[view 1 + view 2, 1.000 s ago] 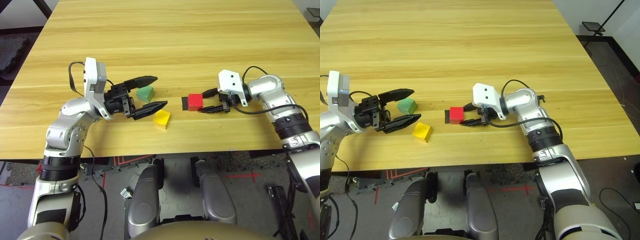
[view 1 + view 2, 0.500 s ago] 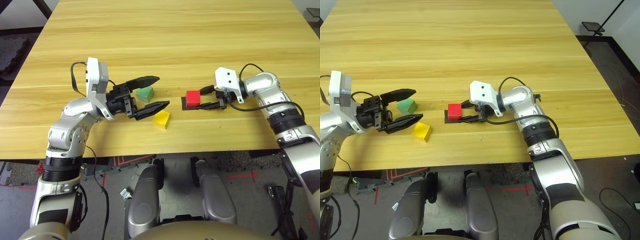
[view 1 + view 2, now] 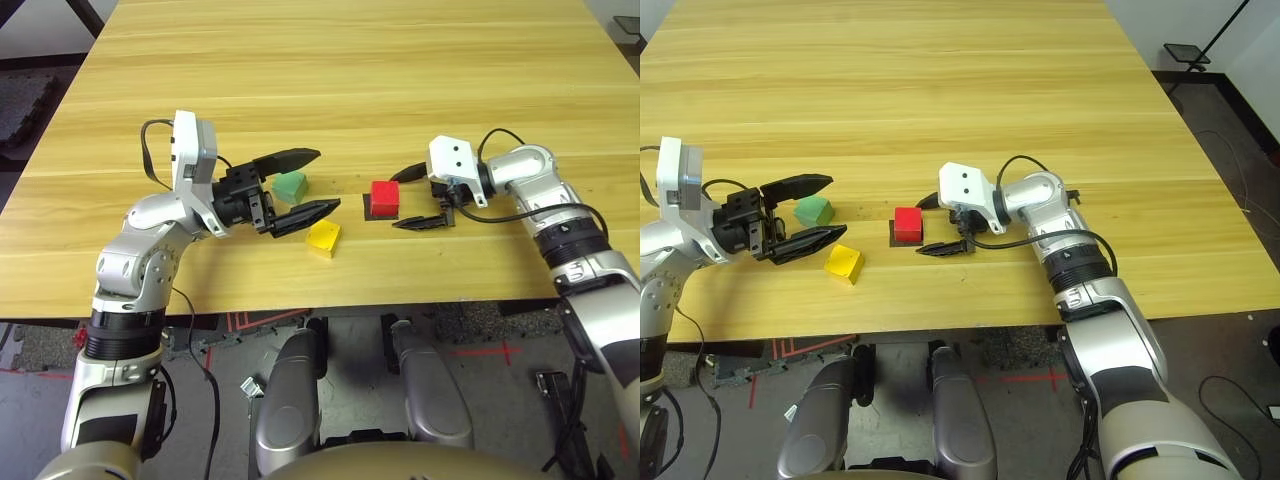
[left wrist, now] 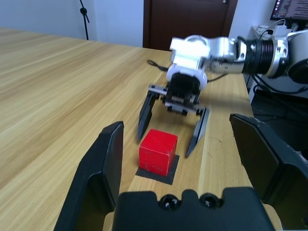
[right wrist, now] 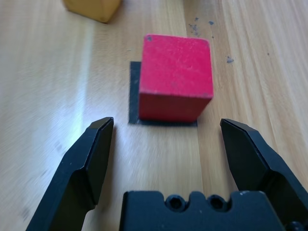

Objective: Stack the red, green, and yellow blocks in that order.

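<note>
Both grippers gape wide, empty; right gripper (image 3: pixel 406 197) faces red block (image 5: pixel 176 77), square on black patch (image 5: pixel 134 96).

Yellow block (image 5: pixel 91 8) was cut off by the top edge of the right wrist frame; only its lower part showed, upper left. Black square patch (image 5: pixel 133 98) was mostly hidden under the red block (image 5: pixel 176 77), leaving a strip visible. In the left wrist frame the right gripper (image 4: pixel 172 127) housing was blurred, upper centre.
</note>
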Motion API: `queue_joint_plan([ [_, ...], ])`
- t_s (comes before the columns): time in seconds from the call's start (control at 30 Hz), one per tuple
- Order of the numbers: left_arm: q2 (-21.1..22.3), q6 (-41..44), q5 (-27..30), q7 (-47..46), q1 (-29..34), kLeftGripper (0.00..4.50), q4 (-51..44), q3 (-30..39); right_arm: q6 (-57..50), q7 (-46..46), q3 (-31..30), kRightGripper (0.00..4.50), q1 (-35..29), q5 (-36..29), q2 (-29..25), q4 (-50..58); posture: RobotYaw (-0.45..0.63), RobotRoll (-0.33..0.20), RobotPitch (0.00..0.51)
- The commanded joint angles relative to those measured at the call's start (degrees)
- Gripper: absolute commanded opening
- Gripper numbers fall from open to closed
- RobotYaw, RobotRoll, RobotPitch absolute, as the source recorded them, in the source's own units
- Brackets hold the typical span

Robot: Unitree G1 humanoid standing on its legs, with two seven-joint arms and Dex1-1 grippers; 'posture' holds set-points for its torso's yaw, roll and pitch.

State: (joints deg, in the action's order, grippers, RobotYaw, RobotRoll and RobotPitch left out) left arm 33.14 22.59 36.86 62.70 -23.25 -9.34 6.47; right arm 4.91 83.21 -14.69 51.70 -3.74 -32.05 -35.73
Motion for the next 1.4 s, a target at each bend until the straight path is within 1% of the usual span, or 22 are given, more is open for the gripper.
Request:
queue_joint_plan([
  [0.03, 0.17, -0.17, -0.03, 0.67, 0.47, 4.50, 0.76, -0.60, -4.41, 6.72, 2.11, 4.47, 0.91, -3.87, -4.31, 5.13, 0.36, 0.059, 0.253],
  [0.1, 0.55, -0.91, -1.70, -0.10, 0.41, 4.50, 1.34, -0.85, -6.78, 8.95, 2.70, 4.47, 0.93, -5.82, -7.66, 7.79, 0.35, 0.061, 0.251],
  [0.2, 0.76, -1.61, -3.65, -2.08, 0.44, 4.50, 2.26, -0.59, -9.94, 9.29, 3.18, 4.47, 0.46, -8.22, -11.45, 10.64, 0.34, 0.062, 0.249],
  [0.3, 1.96, -3.06, -5.42, -1.32, 0.76, 4.50, 3.64, -0.77, -13.27, 9.29, 3.74, 4.47, -0.48, -10.59, -15.03, 12.93, 0.33, 0.066, 0.245],
  [0.43, 4.24, -6.02, -9.17, -0.32, -0.74, 4.50, 8.43, -1.35, -16.13, 9.29, 4.66, 4.47, -1.78, -12.15, -18.02, 14.94, 0.32, 0.072, 0.243],
  [0.5, 5.19, -6.85, -9.99, 0.39, -2.26, 4.50, 10.93, -1.26, -17.49, 8.77, 5.92, 4.47, -2.26, -12.33, -18.24, 15.76, 0.31, 0.077, 0.244],
  [0.53, 6.01, -6.61, -11.36, -0.26, -3.54, 4.50, 12.33, -1.64, -18.05, 8.11, 6.60, 4.47, -2.57, -12.38, -18.21, 16.12, 0.30, 0.077, 0.245],
  [0.63, 7.24, -1.41, -12.17, -3.49, -6.99, 4.50, 12.49, -1.88, -19.67, 6.41, 8.33, 4.47, -4.72, -12.79, -18.37, 18.41, 0.28, 0.087, 0.246],
  [0.73, 6.99, 4.85, -11.60, -8.05, -8.52, 4.50, 7.45, -2.03, -20.59, 5.19, 9.57, 4.47, -7.24, -13.05, -18.57, 20.33, 0.27, 0.093, 0.251],
  [0.8, 5.60, 14.03, -11.33, -16.28, -9.97, 4.50, 2.62, -1.34, -21.10, 4.01, 10.38, 4.47, -8.81, -13.18, -18.60, 21.28, 0.26, 0.097, 0.255],
  [0.87, 3.34, 23.55, -9.67, -24.19, -10.53, 4.50, -4.10, 0.15, -21.61, 2.92, 11.04, 4.47, -9.98, -13.38, -18.64, 21.90, 0.26, 0.100, 0.257],
  [0.9, 2.62, 26.64, -8.77, -26.17, -10.61, 4.50, -6.32, 0.68, -21.78, 2.62, 11.18, 4.47, -10.29, -13.47, -18.68, 22.11, 0.26, 0.100, 0.257],
  [0.97, 0.29, 33.18, -9.43, -33.10, -9.31, 4.50, -13.24, 1.31, -22.05, 2.00, 11.66, 4.47, -11.16, -13.70, -18.77, 22.75, 0.26, 0.105, 0.263],
  [1.03, -2.57, 36.55, -10.96, -39.45, -7.49, 4.50, -18.39, 1.67, -22.13, 1.39, 12.00, 4.47, -11.75, -13.74, -18.64, 22.97, 0.26, 0.108, 0.265],
  [1.1, -5.66, 38.05, -12.10, -44.63, -6.09, 4.50, -21.35, 2.70, -22.38, 0.96, 12.22, 4.47, -12.17, -13.91, -18.52, 23.30, 0.26, 0.109, 0.267],
  [1.13, -6.12, 38.92, -12.68, -46.16, -5.28, 4.50, -22.58, 2.59, -22.45, 0.81, 12.29, 4.47, -12.30, -13.96, -18.47, 23.34, 0.26, 0.109, 0.267],
  [1.17, -6.24, 39.47, -13.33, -47.32, -4.59, 4.50, -23.45, 2.44, -22.46, 0.72, 12.33, 4.47, -12.39, -13.98, -18.46, 23.32, 0.26, 0.109, 0.267],
  [1.23, -4.86, 40.09, -14.56, -48.29, -2.61, 4.50, -25.03, 1.58, -22.56, 0.63, 12.38, 4.47, -12.52, -14.05, -18.53, 23.37, 0.28, 0.109, 0.270],
  [1.33, -4.14, 40.96, -15.61, -49.53, 0.01, 4.50, -26.48, 0.65, -22.44, 0.42, 12.30, 4.47, -12.05, -13.90, -18.32, 22.80, 0.28, 0.110, 0.276],
  [1.4, -5.28, 41.69, -15.36, -50.33, 0.89, 4.50, -27.10, 0.58, -22.41, 0.23, 12.21, 4.47, -11.80, -13.85, -18.09, 22.59, 0.29, 0.109, 0.280],
])
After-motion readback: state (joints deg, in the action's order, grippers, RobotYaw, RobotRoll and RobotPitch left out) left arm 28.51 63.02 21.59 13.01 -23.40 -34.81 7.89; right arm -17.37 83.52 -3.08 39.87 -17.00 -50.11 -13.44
